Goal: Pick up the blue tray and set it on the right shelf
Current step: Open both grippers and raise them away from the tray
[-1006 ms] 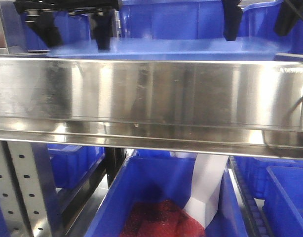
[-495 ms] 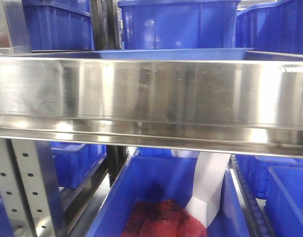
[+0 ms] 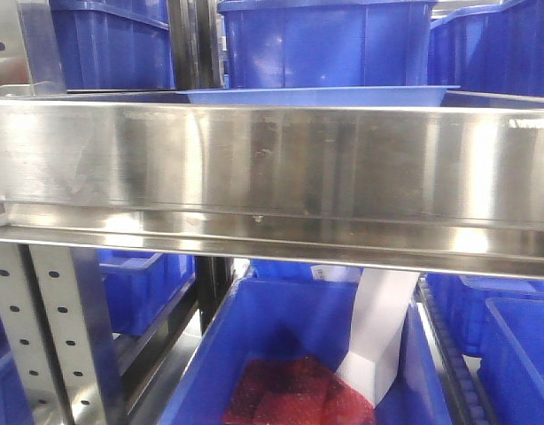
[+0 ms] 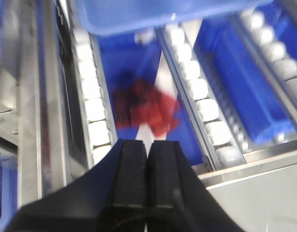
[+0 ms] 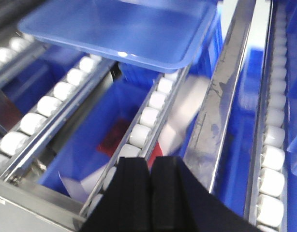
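Note:
The blue tray (image 3: 316, 95) lies flat on the right shelf, only its rim showing above the broad steel front rail (image 3: 272, 168). From the right wrist, the blue tray (image 5: 124, 29) rests across the white roller tracks (image 5: 56, 96), well ahead of my right gripper (image 5: 149, 162). That gripper is shut on nothing. The left wrist view shows the blue tray (image 4: 163, 14) at the top edge. My left gripper (image 4: 147, 145) is back near the shelf's front, shut and empty. Neither gripper appears in the front view.
Deep dark-blue bins (image 3: 325, 44) stand behind the tray. Below the shelf a blue bin (image 3: 254, 336) holds red material (image 3: 290, 394) and a white sheet (image 3: 378, 336). Perforated grey uprights (image 3: 42, 328) are at the left. Steel rails (image 5: 226, 92) run between the roller tracks.
A second ago both grippers hung over the tray at the top of the front view; they have left that view. The tray stays on the shelf.

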Available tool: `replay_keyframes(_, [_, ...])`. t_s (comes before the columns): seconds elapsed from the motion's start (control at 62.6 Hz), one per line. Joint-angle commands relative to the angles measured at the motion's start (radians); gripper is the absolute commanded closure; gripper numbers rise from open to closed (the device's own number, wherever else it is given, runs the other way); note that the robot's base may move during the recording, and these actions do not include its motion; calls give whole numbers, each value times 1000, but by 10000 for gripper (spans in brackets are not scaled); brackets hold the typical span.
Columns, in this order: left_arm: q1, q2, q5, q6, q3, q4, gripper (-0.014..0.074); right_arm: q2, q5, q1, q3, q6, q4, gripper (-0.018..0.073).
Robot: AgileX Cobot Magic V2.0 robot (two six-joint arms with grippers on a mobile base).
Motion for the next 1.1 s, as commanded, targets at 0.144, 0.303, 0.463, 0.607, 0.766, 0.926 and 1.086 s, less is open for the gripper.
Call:
replay_keyframes(0.144, [-9,-318,-420,4,397,7,644,-255,-333,3,253,-58,-22,502])
replay_keyframes(0.303, [-9,-504,-677,6,672,15,644,-404,-473,3,411,-141,-26,502])
replay_keyframes(0.463, [-9,-582,-857,6,804,15,644,-450,-525,3,454,-143,-26,502])
replay_keyframes(0.607, [-9,-582,-859,6,814,15,644,-450,-523,3,454,-143,-26,502])
replay_keyframes(0.766, [-9,-582,-859,6,814,15,644,-450,-523,3,454,-143,-26,502])
replay_keyframes(0.926, [-9,-582,-859,6,814,15,644,-450,-523,3,454,-143,-26,502])
replay_keyframes(1.086, [7,-599,-829,24,816,-52,644,-450,-523,3,454,-143,-26,502])
